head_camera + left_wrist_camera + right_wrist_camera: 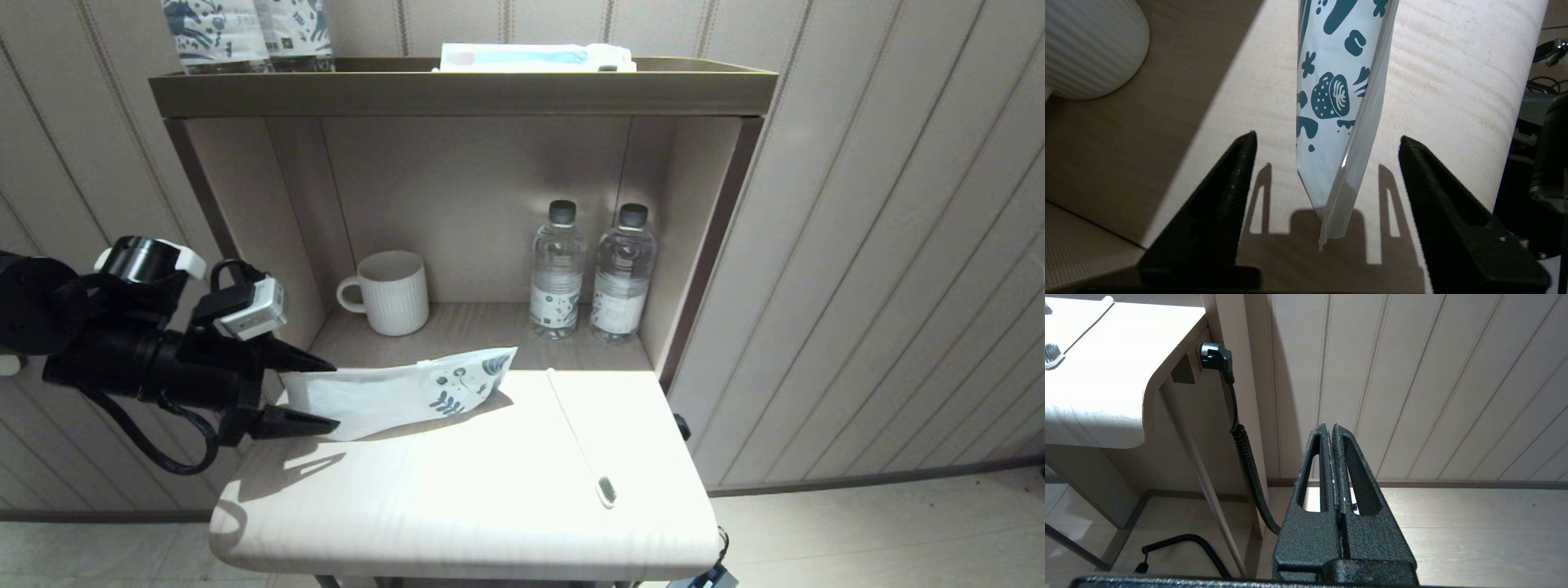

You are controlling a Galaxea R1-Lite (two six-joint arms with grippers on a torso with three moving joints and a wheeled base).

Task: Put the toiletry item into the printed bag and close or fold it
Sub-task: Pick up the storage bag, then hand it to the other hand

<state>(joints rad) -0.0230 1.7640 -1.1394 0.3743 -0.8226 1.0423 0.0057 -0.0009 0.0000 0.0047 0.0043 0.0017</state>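
While the right gripper (1333, 430) hangs parked low beside the table with its fingers pressed together, the left gripper (314, 394) reaches in from the left at tabletop height, its two black fingers spread apart on either side of the plain end of the printed bag (400, 394). In the left wrist view the bag's edge stands in the gap between the fingers, touching neither. The frosted pouch lies on the left part of the pale table (457, 506), its leaf-printed end raised toward the far right; whether its mouth is open cannot be made out. The toothbrush (581, 445) lies well apart from it on the right side of the table, thin white handle running away, dark bristled head (606, 489) nearest. Farther back in the shaded alcove stand a ribbed white mug (394, 292) and two water bottles (592, 273). On the top shelf, patterned bottles (245, 33) are cut off by the frame edge.
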